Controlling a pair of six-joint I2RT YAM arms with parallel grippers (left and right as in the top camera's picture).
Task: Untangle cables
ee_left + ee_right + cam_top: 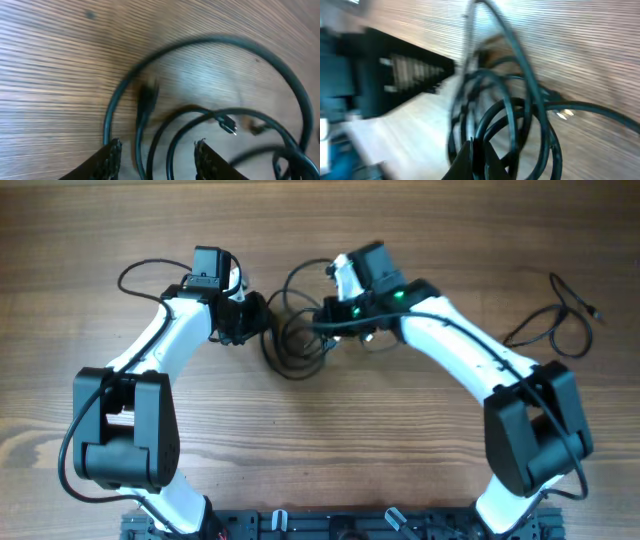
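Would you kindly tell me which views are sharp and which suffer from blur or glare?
Overhead: evenly lit, but with the right arm and the cables by it blurred. Left wrist: soft focus, with pale glare on the table. Right wrist: heavy motion blur, the background smeared.

The overhead view is bright and even, but blurred at the right arm, with only soft shadows on the worktop [330, 440]. The left wrist view is slightly soft, with pale glare on the wood at upper centre. The right wrist view is heavily motion-blurred, smearing the background.
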